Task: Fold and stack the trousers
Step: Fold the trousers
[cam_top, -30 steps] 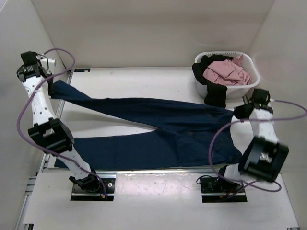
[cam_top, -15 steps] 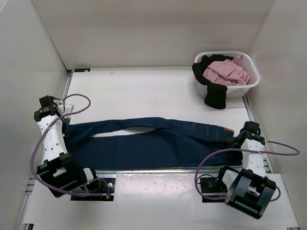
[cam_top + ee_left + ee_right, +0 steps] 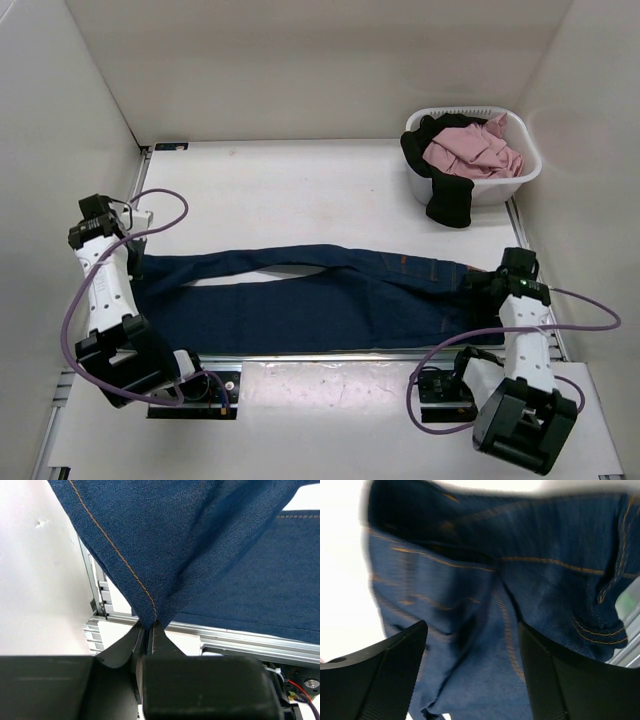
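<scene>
The trousers (image 3: 310, 295) are dark navy denim with orange-tan seam stitching. They are stretched out in a long band along the near edge of the worktop (image 3: 300, 190), the two legs partly overlapping. The leg ends point toward the left edge and the waist toward the right. The left gripper (image 3: 147, 629) is clamped on the denim at a leg end, right by a stitched seam near the left edge, and the cloth fans out from its closed fingertips. The right gripper (image 3: 471, 630) hovers just above the waist end with its fingers apart, gripping nothing; its view is blurred. At the far right corner a white basket (image 3: 520, 180) holds a pink garment (image 3: 470, 150), and a black garment (image 3: 450, 200) is draped over its rim.
</scene>
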{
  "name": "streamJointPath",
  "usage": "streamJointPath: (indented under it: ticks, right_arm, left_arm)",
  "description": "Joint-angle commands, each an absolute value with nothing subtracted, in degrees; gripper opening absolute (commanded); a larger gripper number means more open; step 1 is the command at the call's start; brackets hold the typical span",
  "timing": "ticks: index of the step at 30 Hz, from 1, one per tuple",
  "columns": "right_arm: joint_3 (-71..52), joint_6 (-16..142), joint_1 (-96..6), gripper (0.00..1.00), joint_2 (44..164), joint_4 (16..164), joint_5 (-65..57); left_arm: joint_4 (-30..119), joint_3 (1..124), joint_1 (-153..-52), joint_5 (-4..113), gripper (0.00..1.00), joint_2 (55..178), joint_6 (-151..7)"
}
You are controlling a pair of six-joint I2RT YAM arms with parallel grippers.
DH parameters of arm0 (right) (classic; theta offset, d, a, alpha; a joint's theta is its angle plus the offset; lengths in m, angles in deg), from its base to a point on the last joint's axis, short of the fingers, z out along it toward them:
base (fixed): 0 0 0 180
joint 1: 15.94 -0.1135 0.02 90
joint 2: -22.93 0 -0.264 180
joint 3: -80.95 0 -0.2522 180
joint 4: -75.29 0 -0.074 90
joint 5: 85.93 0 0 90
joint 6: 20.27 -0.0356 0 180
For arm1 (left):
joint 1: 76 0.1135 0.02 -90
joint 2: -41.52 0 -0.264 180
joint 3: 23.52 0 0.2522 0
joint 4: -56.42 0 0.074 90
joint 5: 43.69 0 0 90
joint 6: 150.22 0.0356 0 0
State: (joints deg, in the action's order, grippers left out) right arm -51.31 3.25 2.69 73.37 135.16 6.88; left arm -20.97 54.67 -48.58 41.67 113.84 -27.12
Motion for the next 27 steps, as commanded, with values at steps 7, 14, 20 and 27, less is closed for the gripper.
streamJointPath:
  ticks: [7,14,20,27]
  right_arm:
    - [-49.61,-5.77,-6.18,0.79,82.68,125.62,12.77]
    - [-47.06,-5.77,-6.19,0.15,91.04,122.01,21.38]
    - [-32.60,3.36,-6.19,0.00,98.07,121.83,24.64]
    - [-13.94,13.38,-1.18,0.00,97.65,126.75,24.91]
  left_arm:
    - [-21.32,57.66,-48.40,44.29,0.14,114.21,-26.64]
    - [-20.10,58.80,-48.40,41.49,0.14,114.73,-25.51]
    - [-17.72,70.72,-46.55,39.55,0.14,121.58,-23.75]
    - [-23.33,91.32,-46.55,40.87,0.14,129.68,-23.22]
